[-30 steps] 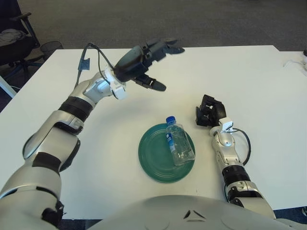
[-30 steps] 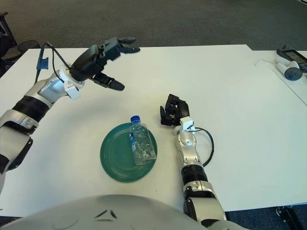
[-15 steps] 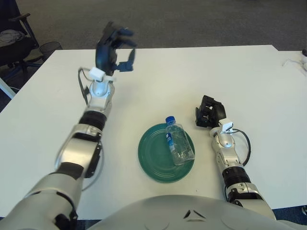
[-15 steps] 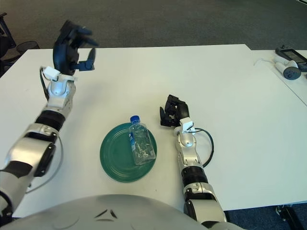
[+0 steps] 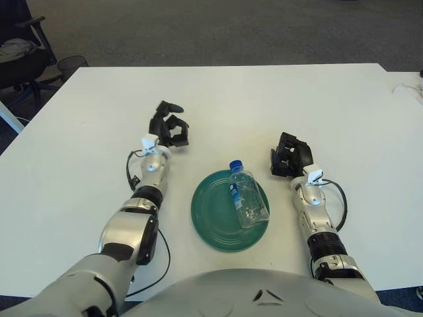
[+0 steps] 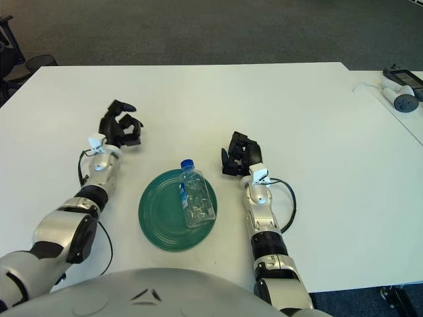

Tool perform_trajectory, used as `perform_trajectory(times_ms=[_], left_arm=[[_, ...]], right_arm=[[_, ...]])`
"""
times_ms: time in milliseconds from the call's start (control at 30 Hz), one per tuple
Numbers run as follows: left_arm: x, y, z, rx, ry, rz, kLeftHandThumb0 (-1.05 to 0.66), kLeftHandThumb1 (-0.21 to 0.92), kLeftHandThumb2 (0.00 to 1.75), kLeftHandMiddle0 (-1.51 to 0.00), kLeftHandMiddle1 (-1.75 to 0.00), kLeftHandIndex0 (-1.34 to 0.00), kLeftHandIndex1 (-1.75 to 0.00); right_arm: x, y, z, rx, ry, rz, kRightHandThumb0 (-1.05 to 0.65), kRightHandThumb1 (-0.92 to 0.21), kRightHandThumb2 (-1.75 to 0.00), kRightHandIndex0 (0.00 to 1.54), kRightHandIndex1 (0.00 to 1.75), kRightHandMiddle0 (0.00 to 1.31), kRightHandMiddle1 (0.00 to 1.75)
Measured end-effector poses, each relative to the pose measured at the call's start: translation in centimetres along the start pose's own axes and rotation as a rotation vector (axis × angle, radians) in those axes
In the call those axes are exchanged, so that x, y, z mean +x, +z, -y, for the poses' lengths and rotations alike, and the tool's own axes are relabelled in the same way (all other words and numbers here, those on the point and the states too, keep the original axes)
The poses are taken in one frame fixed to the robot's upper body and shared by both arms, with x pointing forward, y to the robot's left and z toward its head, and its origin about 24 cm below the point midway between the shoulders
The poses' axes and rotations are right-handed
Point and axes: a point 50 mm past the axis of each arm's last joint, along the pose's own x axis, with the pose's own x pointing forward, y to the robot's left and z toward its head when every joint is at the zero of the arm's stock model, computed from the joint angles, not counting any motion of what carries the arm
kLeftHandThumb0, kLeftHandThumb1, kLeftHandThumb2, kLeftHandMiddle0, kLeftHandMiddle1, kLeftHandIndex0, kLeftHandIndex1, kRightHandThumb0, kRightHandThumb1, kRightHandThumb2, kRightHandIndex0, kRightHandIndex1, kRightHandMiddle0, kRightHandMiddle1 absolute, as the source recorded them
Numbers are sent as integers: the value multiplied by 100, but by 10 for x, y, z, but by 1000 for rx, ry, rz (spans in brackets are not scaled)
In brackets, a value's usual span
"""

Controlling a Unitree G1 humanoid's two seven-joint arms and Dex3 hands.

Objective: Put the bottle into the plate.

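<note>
Left eye view, left to right: my left hand (image 5: 168, 127) has dropped from its raised position half a second ago to just above the white table (image 5: 79, 132), left of the green plate (image 5: 210, 224), fingers loosely curled, holding nothing. Reads as a retreat; placement looks done. Clear water bottle (image 5: 247, 196) lies on its side in the plate's right half, long axis near-vertical in view, blue cap pointing away from me, slightly left. My right hand (image 5: 289, 154) shows right of the plate, fingers curled, empty.
</note>
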Motion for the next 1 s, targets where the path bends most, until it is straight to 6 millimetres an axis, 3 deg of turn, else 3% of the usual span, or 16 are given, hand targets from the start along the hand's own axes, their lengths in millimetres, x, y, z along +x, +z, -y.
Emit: perform_trajectory(times_ms=[133, 567, 1000], left_arm=[[-5, -9, 4, -20, -8, -54, 0, 6, 159, -82, -168, -58, -175], [-12, -11, -5, -30, -42, -36, 0, -6, 173, -89, -170, -67, -175], [-14, -12, -4, 30, 39, -26, 0, -6, 174, -89, -172, -68, -175]], right_arm=[[0, 0, -1, 0, 2, -1, -10, -23, -134, 123, 175, 105, 175], [0, 0, -1, 1, 3, -5, -10, -23, -134, 123, 175, 105, 175], [2, -1, -1, 1, 3, -10, -10, -23, -134, 123, 175, 105, 175]])
